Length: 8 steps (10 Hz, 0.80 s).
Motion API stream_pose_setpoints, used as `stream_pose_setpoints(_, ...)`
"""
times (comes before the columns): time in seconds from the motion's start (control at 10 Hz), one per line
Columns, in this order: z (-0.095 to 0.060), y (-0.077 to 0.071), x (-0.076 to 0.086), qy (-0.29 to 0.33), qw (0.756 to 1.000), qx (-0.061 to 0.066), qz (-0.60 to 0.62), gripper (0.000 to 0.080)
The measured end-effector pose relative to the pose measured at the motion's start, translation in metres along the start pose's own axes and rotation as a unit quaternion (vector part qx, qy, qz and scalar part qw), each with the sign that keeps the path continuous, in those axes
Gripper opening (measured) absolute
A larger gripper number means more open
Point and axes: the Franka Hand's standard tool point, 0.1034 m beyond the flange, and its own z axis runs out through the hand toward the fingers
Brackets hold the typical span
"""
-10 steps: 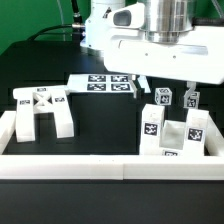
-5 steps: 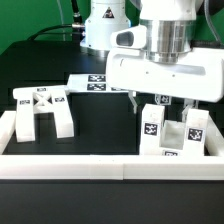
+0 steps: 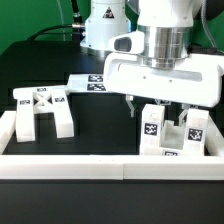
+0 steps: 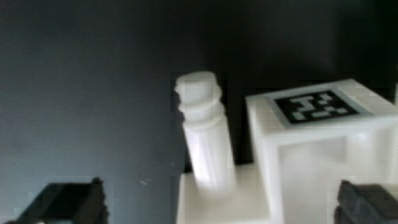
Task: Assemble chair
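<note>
The white robot arm (image 3: 165,30) hung over the exterior view's right side, wrist pointed straight down. Its two-finger gripper (image 3: 158,108) stood released, dark fingers (image 4: 71,200) spread wide and clasping nothing. Beneath it sat the small blocky white plastic chair seat assembly (image 3: 150,130), marked with square black-and-white tags, just behind the long white rail (image 3: 60,165) on the black table (image 3: 100,120). In the wrist view a slim white peg (image 4: 205,130) rose between the fingers, touching neither, beside a tagged white post (image 4: 320,120). The white cross-braced frame (image 3: 40,108) lay well apart at the exterior view's left.
</note>
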Motion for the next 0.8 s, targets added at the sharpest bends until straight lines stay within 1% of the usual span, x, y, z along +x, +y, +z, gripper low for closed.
stream_pose_setpoints(0.6, 0.017, 0.005, -0.008, -0.004, 1.000, -0.008, -0.004, 0.0648)
stream_pose_setpoints(0.8, 0.019, 0.005, -0.010, -0.005, 1.000, -0.009, -0.004, 0.0648)
